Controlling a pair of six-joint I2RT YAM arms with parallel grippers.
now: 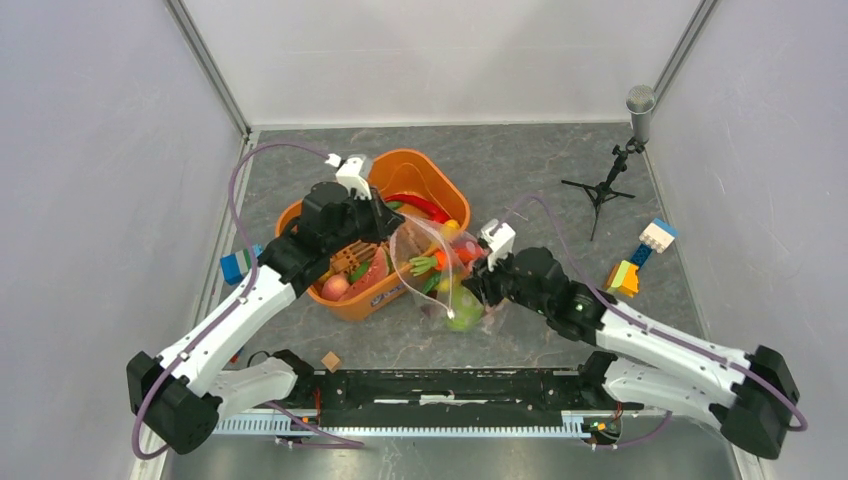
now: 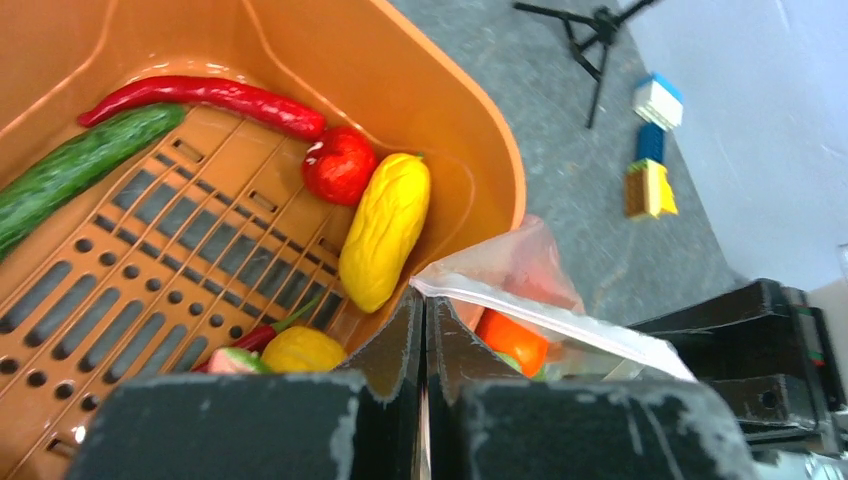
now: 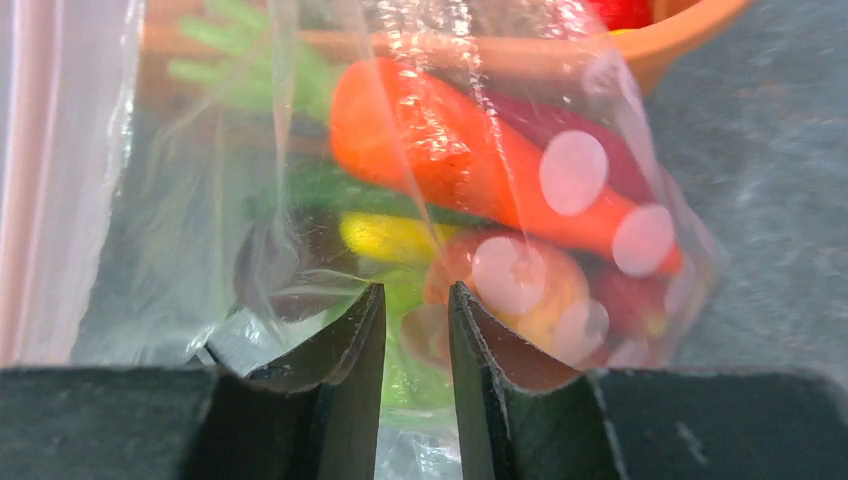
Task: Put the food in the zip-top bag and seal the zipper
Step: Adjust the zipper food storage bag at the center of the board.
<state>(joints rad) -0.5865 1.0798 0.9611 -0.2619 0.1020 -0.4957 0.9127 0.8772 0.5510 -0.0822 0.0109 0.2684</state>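
The clear zip-top bag (image 1: 432, 285) with pink dots hangs against the orange tub's right side. It holds an orange carrot (image 3: 480, 160), a green melon (image 1: 463, 310) and yellow and red pieces. My left gripper (image 1: 385, 228) is shut on the end of the bag's mouth, and the zipper (image 2: 540, 315) runs away from its fingertips (image 2: 408, 318). My right gripper (image 1: 478, 275) is part open at the bag's side wall (image 3: 416, 295), with film in front of the jaws. A red chilli (image 2: 200, 98), a cucumber (image 2: 70, 170), a red piece (image 2: 340, 165) and a yellow piece (image 2: 385, 228) lie in the tub.
The orange tub (image 1: 440, 175) stands left of centre with more toy food in it. Coloured building blocks lie at the right (image 1: 650, 245) and by the left wall (image 1: 236, 265). A small wooden cube (image 1: 331, 361) lies near the front. A microphone stand (image 1: 610, 170) is at the back right.
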